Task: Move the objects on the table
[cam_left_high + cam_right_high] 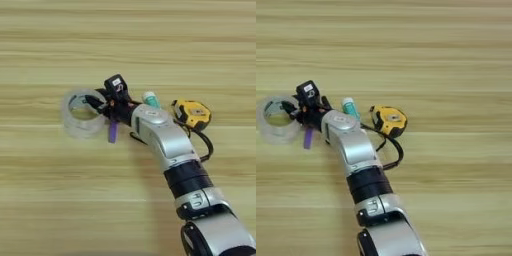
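Observation:
A clear tape roll [80,116] is held in my right gripper, left of centre. My right gripper [96,104] is at the roll's right rim, reaching in from the right on the silver forearm [162,137]. A short purple stick [113,132] lies just below the gripper, beside the roll. The teal end of a glue stick [150,98] pokes out behind the forearm. A yellow tape measure [192,113] with a black strap [206,145] sits right of the arm. The right eye view shows the same tape roll [277,119] and gripper [292,110].
The forearm lies across the lower right of the table and covers what is under it. All the items sit close together in one row near the middle. Bare wood stretches away above and to the left.

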`<move>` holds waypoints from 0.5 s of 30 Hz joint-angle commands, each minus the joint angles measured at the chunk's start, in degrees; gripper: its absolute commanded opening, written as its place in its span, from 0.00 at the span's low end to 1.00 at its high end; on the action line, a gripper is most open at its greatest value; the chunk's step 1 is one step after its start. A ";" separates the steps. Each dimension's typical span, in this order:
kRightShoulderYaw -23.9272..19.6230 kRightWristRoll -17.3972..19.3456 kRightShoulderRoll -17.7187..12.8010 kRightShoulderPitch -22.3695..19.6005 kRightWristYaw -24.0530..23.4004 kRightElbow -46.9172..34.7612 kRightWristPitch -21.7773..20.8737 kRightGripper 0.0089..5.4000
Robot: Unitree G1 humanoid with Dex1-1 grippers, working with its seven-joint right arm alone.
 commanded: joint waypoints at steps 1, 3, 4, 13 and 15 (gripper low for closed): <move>-2.04 1.68 -0.72 -4.50 -1.08 -5.50 -0.47 0.29; -2.50 1.97 -0.83 -4.62 -1.10 -6.27 0.09 0.29; -2.85 2.25 -0.84 -4.65 -1.15 -6.85 0.48 0.29; -4.38 4.47 -0.78 -4.21 -1.45 -9.01 2.96 0.29; -5.55 5.24 -1.32 -4.64 -1.70 -9.98 3.50 0.29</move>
